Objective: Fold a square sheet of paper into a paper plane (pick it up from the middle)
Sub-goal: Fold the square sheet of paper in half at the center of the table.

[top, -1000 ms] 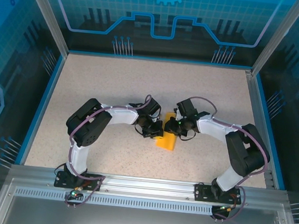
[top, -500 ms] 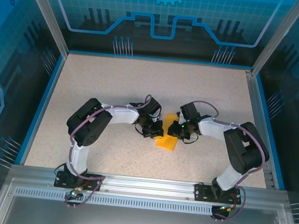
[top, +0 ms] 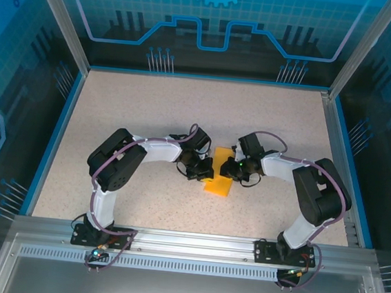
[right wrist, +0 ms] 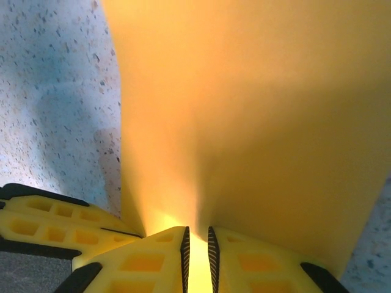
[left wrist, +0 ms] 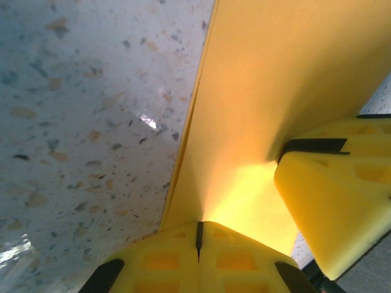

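Now the paper (top: pixel 217 185), long axis 12 to 6 o'clock, is pinched at 9 by the left pincer (top: pixel 207 170) with the right pincer (top: pixel 229 169) still part open at 3.

The desk (top: pixel 151 107) is a pale beige top with fine dark and tan speckles, with blue edging (top: pixel 56 140) round the sides and a metal rail (top: pixel 193 242) along the near edge. Near the middle sits the square sheet of paper (top: pixel 218 179), orange-yellow and folded narrow. Up close one long edge meets the desk, but honestly I can't tell if the rest lies flat.
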You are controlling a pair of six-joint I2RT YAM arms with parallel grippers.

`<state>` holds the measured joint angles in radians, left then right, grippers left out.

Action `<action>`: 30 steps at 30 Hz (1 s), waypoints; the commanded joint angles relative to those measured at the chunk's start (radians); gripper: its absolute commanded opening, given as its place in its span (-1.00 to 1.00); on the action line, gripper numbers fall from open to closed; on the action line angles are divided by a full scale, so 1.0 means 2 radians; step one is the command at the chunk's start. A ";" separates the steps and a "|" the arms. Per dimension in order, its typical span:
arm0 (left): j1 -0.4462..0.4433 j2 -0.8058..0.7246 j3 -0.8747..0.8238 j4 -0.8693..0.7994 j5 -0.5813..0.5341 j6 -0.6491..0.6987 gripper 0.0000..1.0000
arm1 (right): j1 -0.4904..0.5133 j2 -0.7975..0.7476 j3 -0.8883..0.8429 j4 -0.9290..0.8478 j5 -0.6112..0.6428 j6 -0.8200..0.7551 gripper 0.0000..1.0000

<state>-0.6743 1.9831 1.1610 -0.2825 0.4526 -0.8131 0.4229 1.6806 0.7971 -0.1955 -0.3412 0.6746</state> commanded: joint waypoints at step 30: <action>-0.003 0.052 -0.024 -0.081 -0.056 -0.002 -0.90 | -0.071 0.016 -0.013 0.112 -0.021 0.000 -0.67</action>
<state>-0.6743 1.9850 1.1629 -0.2840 0.4526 -0.8127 0.2916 1.7168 0.7357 0.0380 -0.4202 0.6800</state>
